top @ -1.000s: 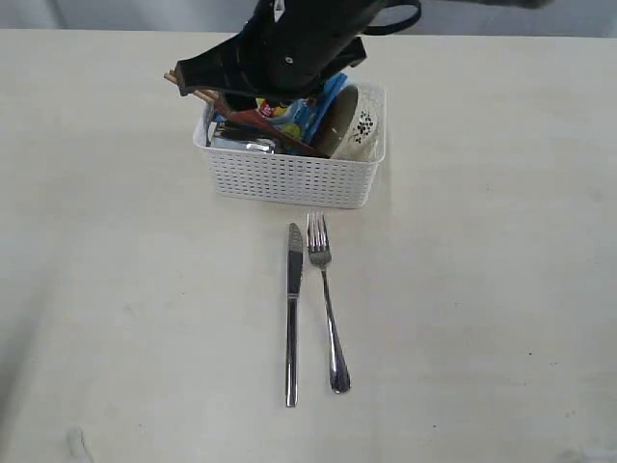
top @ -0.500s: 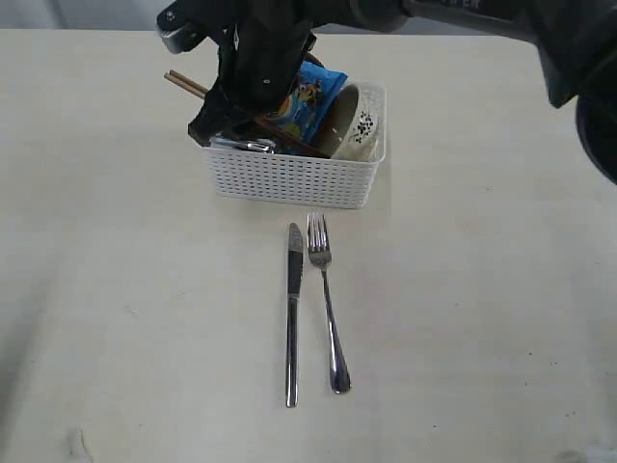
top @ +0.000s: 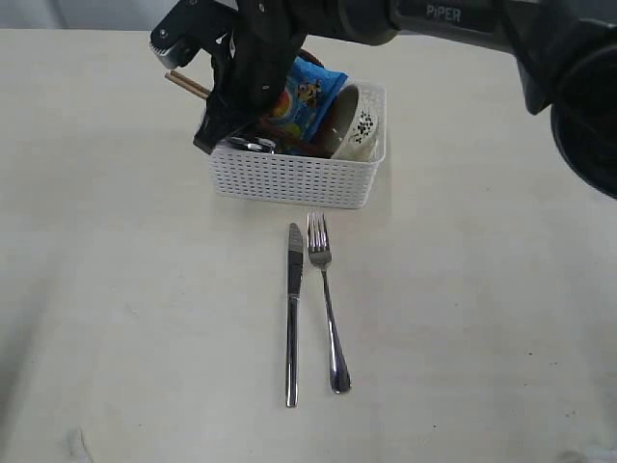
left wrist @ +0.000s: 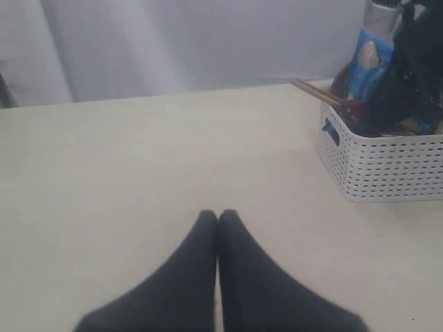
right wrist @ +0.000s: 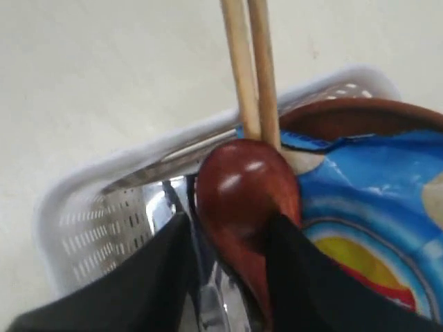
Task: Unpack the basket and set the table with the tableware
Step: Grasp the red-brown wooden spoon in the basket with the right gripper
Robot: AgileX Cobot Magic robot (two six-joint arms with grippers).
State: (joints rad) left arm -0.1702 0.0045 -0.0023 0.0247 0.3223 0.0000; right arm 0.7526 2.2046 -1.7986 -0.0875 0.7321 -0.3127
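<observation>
The white basket [top: 289,178] stands on the table [top: 116,289] at the back middle. In it are wooden chopsticks [right wrist: 249,69] poking out over its left end, a dark red-brown spoon [right wrist: 246,194], a steel cup [top: 249,145], an off-white bowl [top: 362,125] and a reddish-brown plate [right wrist: 360,117]. My right gripper [right wrist: 232,221] is open at the basket's left end, its fingers either side of the spoon. A steel knife [top: 292,309] and fork [top: 328,309] lie side by side in front of the basket. My left gripper [left wrist: 218,216] is shut on nothing, above bare table.
A blue chip bag [top: 304,96] leans in the basket against the plate. The right arm [top: 434,19] crosses over the basket from the back right. In the left wrist view the basket [left wrist: 387,169] is off to one side.
The right arm has swung and come down from above the basket's middle to its left end, bringing its fingers around the spoon. Knife, fork and basket have not moved.
</observation>
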